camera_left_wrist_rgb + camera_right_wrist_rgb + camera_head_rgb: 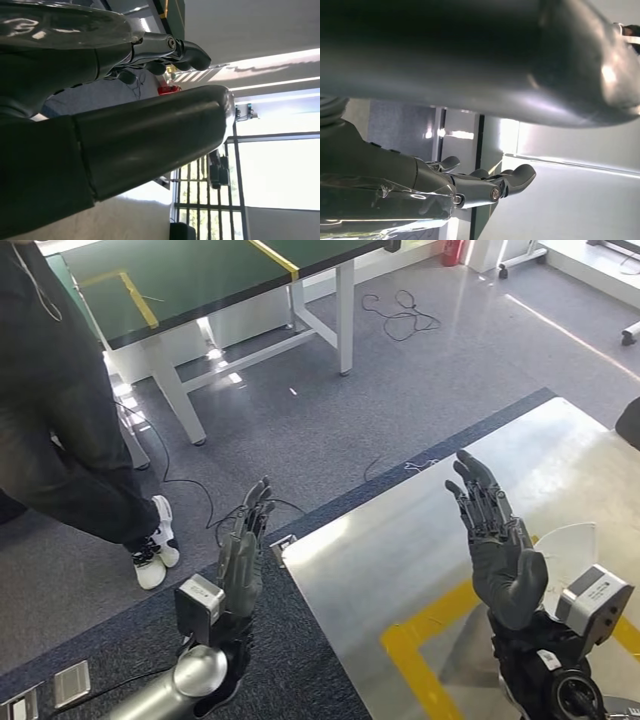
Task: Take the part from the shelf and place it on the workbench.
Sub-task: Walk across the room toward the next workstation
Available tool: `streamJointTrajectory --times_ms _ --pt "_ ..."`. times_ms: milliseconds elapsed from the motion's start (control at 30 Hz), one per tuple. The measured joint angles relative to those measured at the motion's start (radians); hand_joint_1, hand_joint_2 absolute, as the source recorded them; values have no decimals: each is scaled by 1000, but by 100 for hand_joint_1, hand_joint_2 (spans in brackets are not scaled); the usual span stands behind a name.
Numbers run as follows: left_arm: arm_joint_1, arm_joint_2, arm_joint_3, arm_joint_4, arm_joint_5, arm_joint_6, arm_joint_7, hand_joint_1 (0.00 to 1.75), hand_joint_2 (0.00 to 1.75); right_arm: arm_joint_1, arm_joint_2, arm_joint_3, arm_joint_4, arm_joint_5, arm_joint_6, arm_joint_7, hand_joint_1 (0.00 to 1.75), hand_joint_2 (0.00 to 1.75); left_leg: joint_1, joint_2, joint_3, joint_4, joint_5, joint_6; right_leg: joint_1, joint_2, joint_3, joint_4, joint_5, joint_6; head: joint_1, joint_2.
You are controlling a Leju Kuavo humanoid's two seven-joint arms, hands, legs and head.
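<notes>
My left hand (243,555) is raised over the grey carpet, just left of the workbench corner, its fingers stretched upward and holding nothing. My right hand (498,540) is raised above the silver workbench (392,540), palm open, fingers spread, empty. A white fan-shaped object (567,548) lies on the workbench just behind my right wrist. In the left wrist view my left hand's thumb (151,135) and fingers (177,50) are extended with nothing between them. The right wrist view has my right hand's thumb (508,60) and fingers (501,182) extended likewise.
A person in dark clothes and white shoes (155,545) stands at the left. A green-topped table (196,280) with white legs stands behind. Cables (400,315) lie on the carpet. Yellow tape (423,640) marks the workbench. A red object (169,90) sits far off.
</notes>
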Motion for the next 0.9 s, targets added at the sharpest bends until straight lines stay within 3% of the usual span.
streamJointTrajectory --times_ms 567,633,733,800,900 --pt "-2 4 0 -1 17 0 -1 0 0 0 0 5 0 -3 -13 -4 0 0 -1 0 0 1 -1 1 -2 0 1 -1 0 0 8 0" --pt "-3 4 0 -1 18 0 -1 0 0 0 0 5 0 -2 -15 -4 0 0 -3 0 -1 5 -4 7 -5 0 2 -5 1 3 8 0" --pt "-4 6 0 -3 18 0 -1 0 0 1 0 5 -2 1 -19 -4 0 0 -1 2 8 -10 5 24 -5 0 8 -16 6 13 2 0" --pt "-6 6 0 -6 18 0 -2 0 0 2 -2 5 -6 3 -22 -4 0 0 10 8 29 -46 21 27 0 -3 0 12 -20 19 4 0" --pt "-8 5 0 -7 19 0 -3 0 0 6 -4 6 -8 4 -23 -3 0 0 16 15 41 -64 30 25 -5 -7 -73 190 -113 32 19 0"
